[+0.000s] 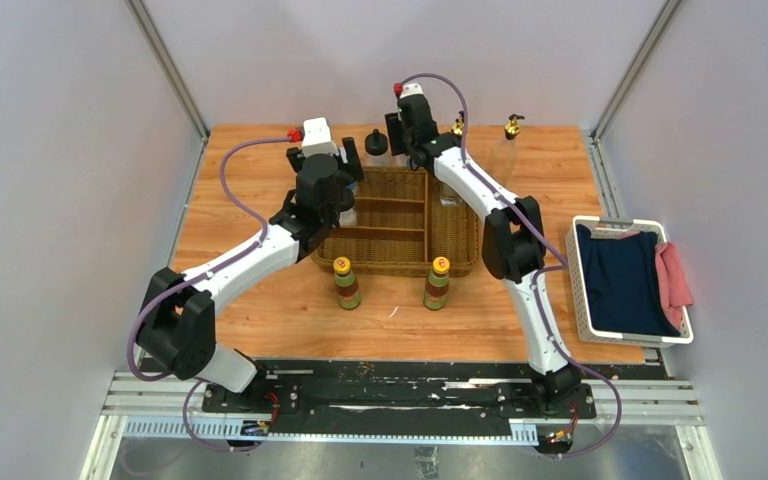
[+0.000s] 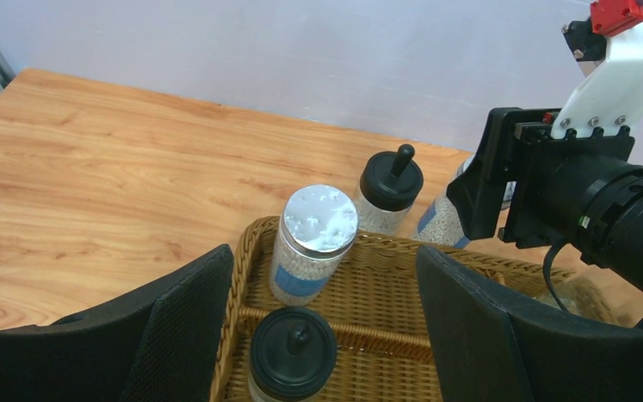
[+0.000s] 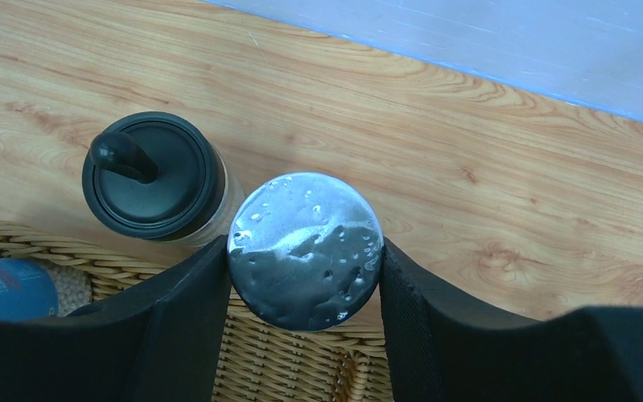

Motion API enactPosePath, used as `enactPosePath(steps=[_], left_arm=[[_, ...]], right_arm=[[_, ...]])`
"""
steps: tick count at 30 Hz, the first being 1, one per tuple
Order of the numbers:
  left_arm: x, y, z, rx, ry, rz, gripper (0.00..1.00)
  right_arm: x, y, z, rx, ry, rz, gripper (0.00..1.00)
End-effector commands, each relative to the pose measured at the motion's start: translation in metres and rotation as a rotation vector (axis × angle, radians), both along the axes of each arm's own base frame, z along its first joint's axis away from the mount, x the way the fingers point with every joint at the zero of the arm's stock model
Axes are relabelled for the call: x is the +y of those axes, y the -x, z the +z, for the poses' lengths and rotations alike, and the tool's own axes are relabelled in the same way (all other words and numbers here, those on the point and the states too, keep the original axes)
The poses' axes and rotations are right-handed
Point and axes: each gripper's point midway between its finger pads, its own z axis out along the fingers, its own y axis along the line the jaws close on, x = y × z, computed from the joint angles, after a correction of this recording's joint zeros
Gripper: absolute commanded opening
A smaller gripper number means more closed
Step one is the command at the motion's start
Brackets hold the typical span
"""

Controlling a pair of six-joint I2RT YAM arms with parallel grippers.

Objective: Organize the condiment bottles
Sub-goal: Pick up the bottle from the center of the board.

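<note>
Left wrist view shows you the left gripper [image 2: 326,260], jaws apart and empty, above the wicker basket [image 2: 377,285] in the middle of the worktop [image 2: 92,167], over a grey-lidded jar [image 2: 314,239] and a black-capped bottle [image 2: 293,352] standing inside. Further right, your right gripper [image 3: 304,260] has its jaws clamped on a second grey-lidded jar [image 3: 306,222] by the basket's far rim.

Take the basket [image 1: 390,266] as your anchor. In front of it: left bottle [image 1: 347,283], right bottle [image 1: 437,283]. Behind it: knob-cap bottle [image 1: 376,147], one tall bottle [image 1: 511,128] further right. Jar [image 2: 314,243] in its back-left corner; second jar [image 3: 306,249] at its back rim. Crate [image 1: 577,280] to its right.
</note>
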Motion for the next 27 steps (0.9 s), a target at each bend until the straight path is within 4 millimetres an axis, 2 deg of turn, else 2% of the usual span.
enactPosePath(steps=[1,3,10,16,27], left_arm=[[-0.001,0.001,0.007,-0.026,0.023,0.002,0.83],[-0.001,0.001,0.008,-0.027,0.024,0.002,0.83],[-0.001,0.001,0.008,-0.027,0.027,0.006,0.83],[0.001,0.002,0.009,-0.029,0.028,0.009,0.82],[0.0,0.004,0.01,-0.032,0.039,0.003,0.82]], right_arm=[[-0.015,-0.003,0.044,-0.097,0.0,-0.026,0.03],[-0.015,-0.003,0.05,-0.114,0.0,-0.025,0.0],[-0.014,-0.003,0.068,-0.155,0.01,-0.012,0.0],[-0.01,0.001,0.092,-0.206,0.026,0.014,0.0],[-0.007,0.025,0.138,-0.277,0.021,0.042,0.0]])
